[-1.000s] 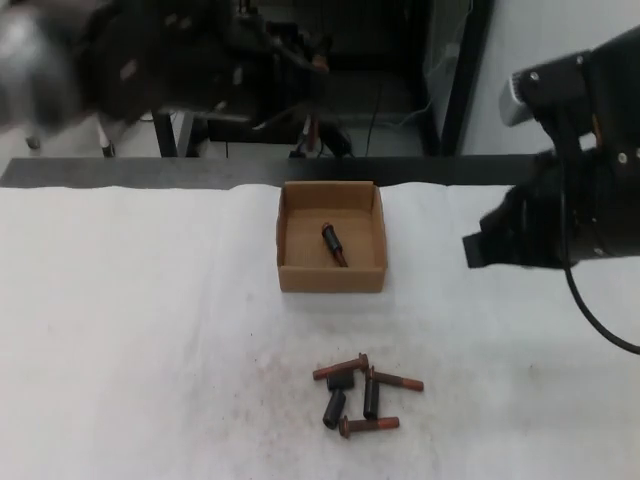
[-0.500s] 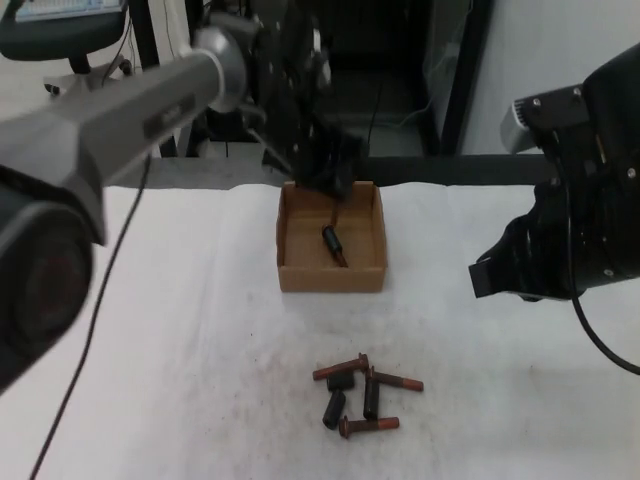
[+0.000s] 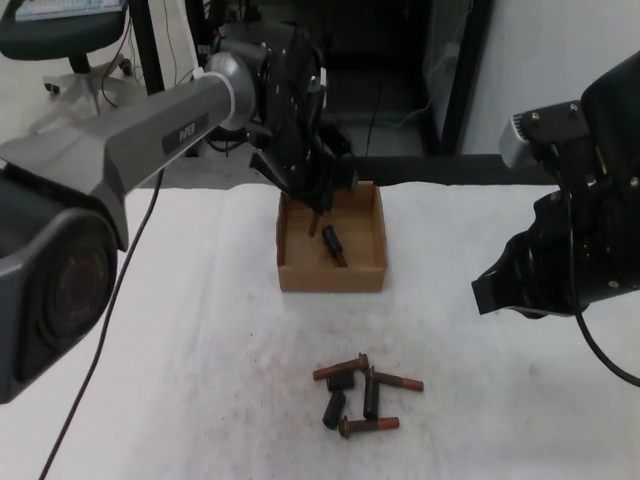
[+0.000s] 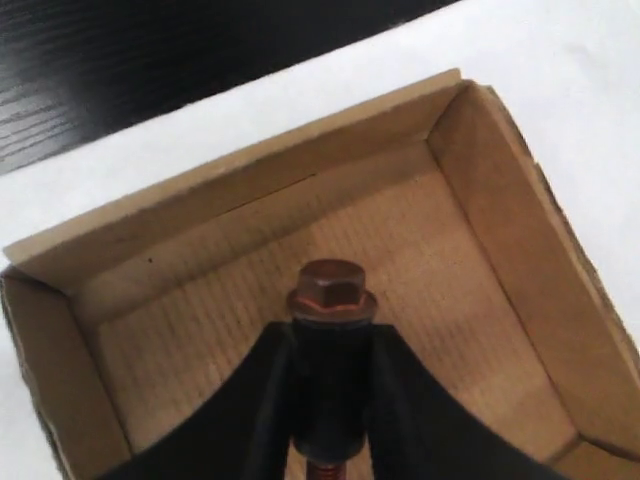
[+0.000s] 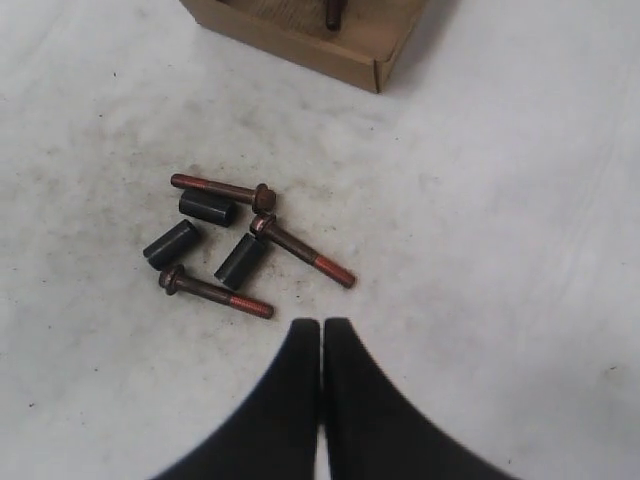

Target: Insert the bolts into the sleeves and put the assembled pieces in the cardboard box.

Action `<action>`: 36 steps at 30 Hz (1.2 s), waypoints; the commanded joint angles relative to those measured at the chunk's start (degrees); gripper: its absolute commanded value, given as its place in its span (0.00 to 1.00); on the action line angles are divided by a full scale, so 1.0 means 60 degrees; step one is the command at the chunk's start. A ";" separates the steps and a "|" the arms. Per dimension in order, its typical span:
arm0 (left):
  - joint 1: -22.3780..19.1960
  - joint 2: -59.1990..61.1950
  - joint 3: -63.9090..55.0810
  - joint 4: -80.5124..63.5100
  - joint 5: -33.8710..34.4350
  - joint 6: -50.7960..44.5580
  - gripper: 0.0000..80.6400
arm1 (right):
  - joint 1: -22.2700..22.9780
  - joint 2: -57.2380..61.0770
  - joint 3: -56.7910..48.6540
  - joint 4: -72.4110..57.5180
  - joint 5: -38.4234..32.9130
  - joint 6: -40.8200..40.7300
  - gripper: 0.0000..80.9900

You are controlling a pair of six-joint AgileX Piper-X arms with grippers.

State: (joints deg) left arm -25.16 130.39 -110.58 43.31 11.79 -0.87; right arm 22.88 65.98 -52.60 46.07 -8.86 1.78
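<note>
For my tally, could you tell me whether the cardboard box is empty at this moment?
Not empty. One bolt in its sleeve lies on the floor of the box; the left gripper holds a second sleeved bolt over it.

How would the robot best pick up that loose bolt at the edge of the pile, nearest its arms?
Probably mid-shank on the bolt, coming straight down from above, jaws closing across its length. It lies flat on the bench, its shank slim and bare, the nearest sleeve all but touching it.
</note>
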 commanded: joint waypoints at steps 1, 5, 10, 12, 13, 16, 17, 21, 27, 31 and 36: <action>-0.0041 -0.0114 -0.0121 -0.0002 -0.0097 0.0464 0.01 | -0.0036 -0.0075 -0.0053 0.0144 -0.0097 0.0022 0.01; -0.0041 -0.0114 -0.0121 0.0094 -0.0097 0.0586 0.15 | -0.0036 -0.0075 -0.0053 0.0269 -0.0097 0.0022 0.01; -0.0068 -0.0138 -0.0198 0.0125 -0.0010 0.0586 0.43 | -0.0036 -0.0075 -0.0053 0.0276 -0.0265 0.0022 0.01; -0.0086 -0.0138 -0.0330 0.0178 -0.0010 0.0586 0.45 | -0.0036 -0.0075 -0.0053 0.0276 -0.0383 0.0022 0.01; -0.0095 -0.0138 -0.0425 0.0226 -0.0010 0.0586 0.45 | -0.0036 -0.0075 -0.0053 0.0276 -0.0383 0.0022 0.01; -0.0090 -0.0178 -0.0755 0.0508 -0.0010 0.0586 0.45 | -0.0036 -0.0075 -0.0053 0.0276 -0.0383 0.0022 0.01; -0.0090 -0.0208 -0.0867 0.0643 -0.0010 0.0586 0.45 | -0.0036 -0.0075 -0.0053 0.0276 -0.0382 -0.0012 0.01; -0.0162 -0.0536 -0.1266 0.2381 0.0956 0.0822 0.45 | -0.0036 -0.0075 -0.0053 0.0276 -0.0382 -0.0081 0.01; -0.0821 -0.0829 -0.1224 0.5943 0.0908 0.2777 0.42 | -0.0036 -0.0075 -0.0053 -0.0021 -0.0786 -0.0236 0.01; -0.1440 -0.0829 -0.0753 0.6086 0.0547 0.2782 0.37 | -0.0036 -0.0075 -0.0053 -0.0180 -0.1351 -0.0236 0.01; -0.2288 -0.0829 0.0098 0.5498 0.0033 0.3582 0.37 | -0.0036 -0.0075 -0.0053 -0.0146 -0.1373 -0.0236 0.01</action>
State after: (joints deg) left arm -37.03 125.91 -111.83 77.61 14.62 17.83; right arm 22.88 65.98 -52.60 45.64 -16.08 0.69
